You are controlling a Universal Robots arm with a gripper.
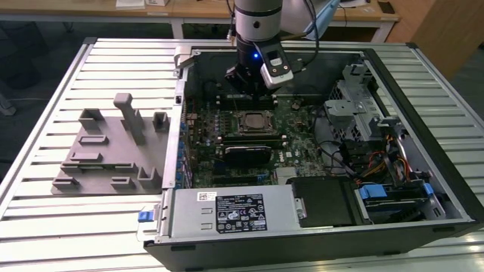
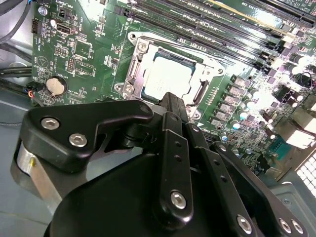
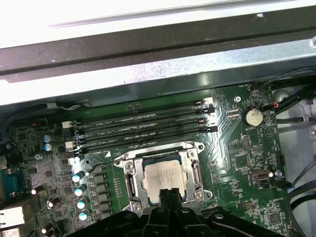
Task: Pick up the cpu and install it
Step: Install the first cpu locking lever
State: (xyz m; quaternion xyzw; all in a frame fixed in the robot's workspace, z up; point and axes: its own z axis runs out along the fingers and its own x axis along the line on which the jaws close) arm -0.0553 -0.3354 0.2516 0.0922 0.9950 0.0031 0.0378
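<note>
The cpu lies flat in the metal socket frame on the green motherboard, silver top up. Both wrist views show it seated inside the metal frame: cpu, cpu. My gripper hangs above the board inside the open computer case, just toward the case's back wall from the socket. Its two black fingers are pressed together with nothing between them, their tips over the cpu's edge in both wrist views. The gripper is shut and apart from the chip.
A grey plastic tray with upright blocks sits on the slatted table at the exterior view's left. Memory slots run beside the socket. A power supply, a drive cage and cables crowd the case.
</note>
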